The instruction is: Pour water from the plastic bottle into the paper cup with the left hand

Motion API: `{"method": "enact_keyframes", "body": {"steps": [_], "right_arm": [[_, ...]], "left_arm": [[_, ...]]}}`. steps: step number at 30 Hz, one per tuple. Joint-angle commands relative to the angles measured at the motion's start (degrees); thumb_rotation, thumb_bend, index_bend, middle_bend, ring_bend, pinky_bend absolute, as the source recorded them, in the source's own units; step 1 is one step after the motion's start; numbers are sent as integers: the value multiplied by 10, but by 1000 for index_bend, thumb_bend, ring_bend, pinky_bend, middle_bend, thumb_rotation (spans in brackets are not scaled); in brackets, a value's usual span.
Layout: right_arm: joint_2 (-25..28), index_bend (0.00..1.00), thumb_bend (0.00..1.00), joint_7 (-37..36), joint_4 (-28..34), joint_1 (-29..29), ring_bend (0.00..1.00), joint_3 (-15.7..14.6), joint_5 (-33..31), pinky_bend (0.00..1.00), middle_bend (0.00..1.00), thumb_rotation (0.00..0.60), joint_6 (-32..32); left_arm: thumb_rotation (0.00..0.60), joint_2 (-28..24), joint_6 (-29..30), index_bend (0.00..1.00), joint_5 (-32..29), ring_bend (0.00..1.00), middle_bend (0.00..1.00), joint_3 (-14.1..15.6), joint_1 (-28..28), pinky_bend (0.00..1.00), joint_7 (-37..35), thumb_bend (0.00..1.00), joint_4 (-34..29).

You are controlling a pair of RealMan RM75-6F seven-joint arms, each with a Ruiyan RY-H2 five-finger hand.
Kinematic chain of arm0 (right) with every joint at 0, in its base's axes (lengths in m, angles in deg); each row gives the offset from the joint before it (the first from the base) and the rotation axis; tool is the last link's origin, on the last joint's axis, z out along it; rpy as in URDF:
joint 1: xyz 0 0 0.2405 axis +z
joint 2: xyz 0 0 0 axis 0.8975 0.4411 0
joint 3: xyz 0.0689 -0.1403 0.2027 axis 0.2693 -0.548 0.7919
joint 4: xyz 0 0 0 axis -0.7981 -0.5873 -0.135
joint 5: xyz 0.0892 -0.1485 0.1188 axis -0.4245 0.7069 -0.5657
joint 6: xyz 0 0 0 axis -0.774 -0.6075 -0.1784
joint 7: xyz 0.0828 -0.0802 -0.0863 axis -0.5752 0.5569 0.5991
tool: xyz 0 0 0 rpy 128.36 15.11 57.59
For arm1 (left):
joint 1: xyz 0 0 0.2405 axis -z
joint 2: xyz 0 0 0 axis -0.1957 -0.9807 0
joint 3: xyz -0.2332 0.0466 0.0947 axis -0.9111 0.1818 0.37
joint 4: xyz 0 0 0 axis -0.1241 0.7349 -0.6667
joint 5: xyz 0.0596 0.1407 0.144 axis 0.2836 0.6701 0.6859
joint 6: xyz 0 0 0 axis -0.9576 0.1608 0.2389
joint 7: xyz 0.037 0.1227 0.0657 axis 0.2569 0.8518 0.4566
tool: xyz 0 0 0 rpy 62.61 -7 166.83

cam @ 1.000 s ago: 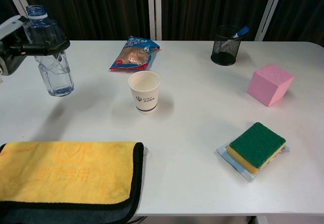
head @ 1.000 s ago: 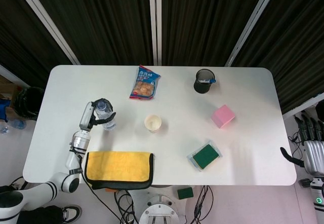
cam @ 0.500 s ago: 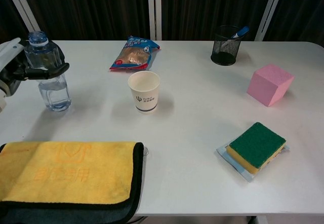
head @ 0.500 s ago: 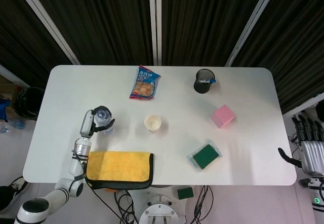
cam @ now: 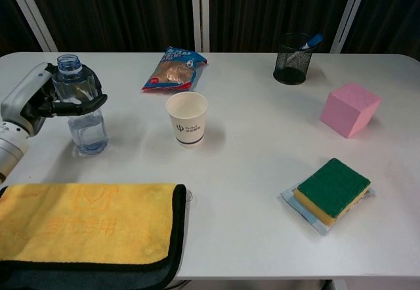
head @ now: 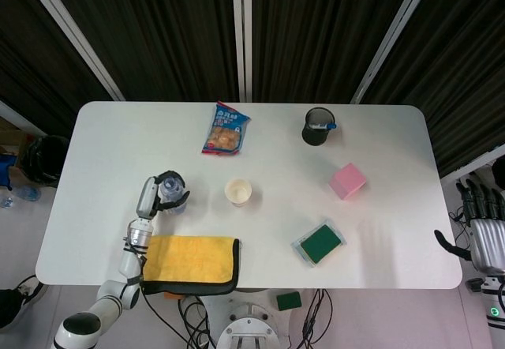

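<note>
The left hand (cam: 41,101) has its fingers wrapped round the plastic bottle (cam: 81,109), which is upright with its cap off, near the left edge of the desk (cam: 262,231) just behind the yellow cloth (cam: 85,221). The paper cup (cam: 186,118) stands apart to its right, toward the middle, and looks empty (no water visible inside). The bottle has been lowered to the desk, and the hand is starting to open to let it go. The right hand (head: 483,227) hangs off the right edge, fingers spread, holding nothing.
</note>
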Motion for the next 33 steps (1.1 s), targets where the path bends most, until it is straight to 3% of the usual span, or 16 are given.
{"method": "enact_keyframes", "body": {"steps": [1,5,12,17,25,33], "right_arm": [[-1,0,212,0,-2,0,0,0,1,0,0,505,-1],[-1,0,212,-1,-2,-1,0,0,1,0,0,504,-2],[-2,0,214,0,-2,-1,0,0,-1,0,0,505,-2],[-2,0,214,1,-1,0,0,1,-1,0,0,506,-2],[0,0,214,-1,2,1,0,1,0,0,0,508,-1],[0,0,214,-5,2,0,0,1,1,0,0,509,-2]], "left_arm": [[600,3,1,462,2,427,508,3,-2,567,-3,327,6],[600,5,7,303,5,350,414,4,-3,528,-11,293,10],[600,7,10,183,6,246,282,6,-5,396,-20,257,16],[600,6,16,134,11,222,262,11,-7,358,-23,234,18],[600,3,54,65,14,94,161,11,-15,194,-19,131,21],[600,-14,79,65,7,75,138,3,-29,179,-35,91,9]]}}
